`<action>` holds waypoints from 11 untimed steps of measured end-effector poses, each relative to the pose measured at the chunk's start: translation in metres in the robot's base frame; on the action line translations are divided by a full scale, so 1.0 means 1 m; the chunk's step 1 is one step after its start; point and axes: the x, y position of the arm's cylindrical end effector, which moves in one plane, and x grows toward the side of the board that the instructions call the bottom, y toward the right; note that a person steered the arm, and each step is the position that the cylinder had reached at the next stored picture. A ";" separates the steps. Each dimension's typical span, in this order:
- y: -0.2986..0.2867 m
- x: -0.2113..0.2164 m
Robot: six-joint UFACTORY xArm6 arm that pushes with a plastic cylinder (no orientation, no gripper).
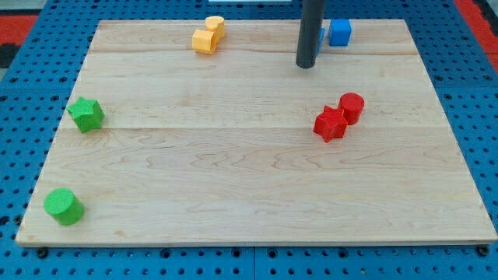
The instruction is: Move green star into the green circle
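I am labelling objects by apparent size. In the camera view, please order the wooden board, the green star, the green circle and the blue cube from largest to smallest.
1. wooden board
2. green circle and green star: these look alike, and the circle is nearer the view's bottom, so I do not rank them.
3. blue cube, at the view's top, perhaps only farther away.

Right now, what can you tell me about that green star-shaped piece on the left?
The green star is a small chunky block, bright green all over, with a matte look like painted wood or plastic. It lies flat on the pale wooden board near the view's left edge, its star face up. Nothing touches it: the green circle, a short round block, sits apart from it toward the view's bottom. My tip is far off, toward the view's top right, near the blue blocks.
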 end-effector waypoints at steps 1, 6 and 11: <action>-0.014 0.002; -0.369 0.093; -0.319 0.207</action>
